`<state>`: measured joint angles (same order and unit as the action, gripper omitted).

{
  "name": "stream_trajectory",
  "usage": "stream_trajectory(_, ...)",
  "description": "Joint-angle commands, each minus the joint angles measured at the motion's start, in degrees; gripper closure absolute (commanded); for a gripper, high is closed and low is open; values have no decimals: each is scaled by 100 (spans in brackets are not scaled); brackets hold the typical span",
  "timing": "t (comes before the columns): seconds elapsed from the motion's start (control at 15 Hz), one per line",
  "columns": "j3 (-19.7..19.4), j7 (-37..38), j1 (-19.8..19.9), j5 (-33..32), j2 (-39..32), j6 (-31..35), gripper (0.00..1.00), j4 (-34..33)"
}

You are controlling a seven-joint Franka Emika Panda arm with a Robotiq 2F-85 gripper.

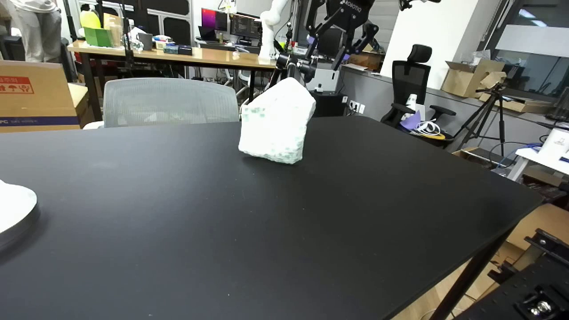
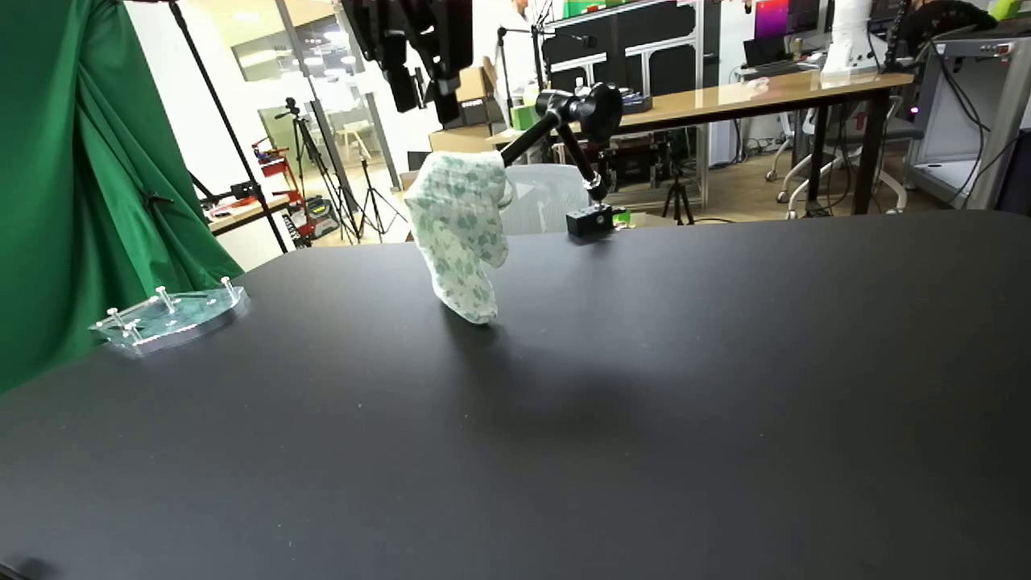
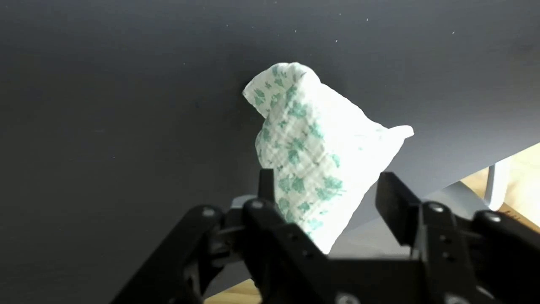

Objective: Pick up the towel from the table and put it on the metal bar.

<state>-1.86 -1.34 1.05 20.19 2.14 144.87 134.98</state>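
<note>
The tool hangs over the leaf-printed towel, its fingers spread wide and gripping nothing. Beneath it, the towel lies draped across the black metal bar of a jointed stand, its folds dropping toward the desk; whether the lowest corner touches down I can't tell from here.

I'd say the placing is as good as done, and the step now is to get the tool away without spoiling it. The clean way: leave the fingers apart, rise straight up first, and swing aside only once the tips are well above the cloth. The wrist view has the towel lying below the gap between the fingers, but both exterior views show air between tips and fabric, so nothing should drag if the lift is straight.

The thing to mind sits lower and to one side of the tool: the clamp knob on the stand. A careless sideways sweep could bump it, rock the black base and shake the towel loose. Cloth this light would probably slide with little warning, so I'd go slowly and watch the drape. Should it creep, come back directly above the ridge, pinch the top fold and recentre it over the bar.
</note>
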Motion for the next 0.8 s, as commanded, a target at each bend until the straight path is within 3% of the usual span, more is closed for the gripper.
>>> stream_trajectory(0.0, 27, -128, -22, -236, 270, -391, 5, 130)
stream_trajectory(0.13, 57, -125, -24, -805, 370, -712, 0, 215)
stream_trajectory(0.4, 177, 72, -41, -1873, 619, -892, 0, 454)
stream_trajectory(0.73, 282, 109, -44, -2547, 873, -977, 0, 669)
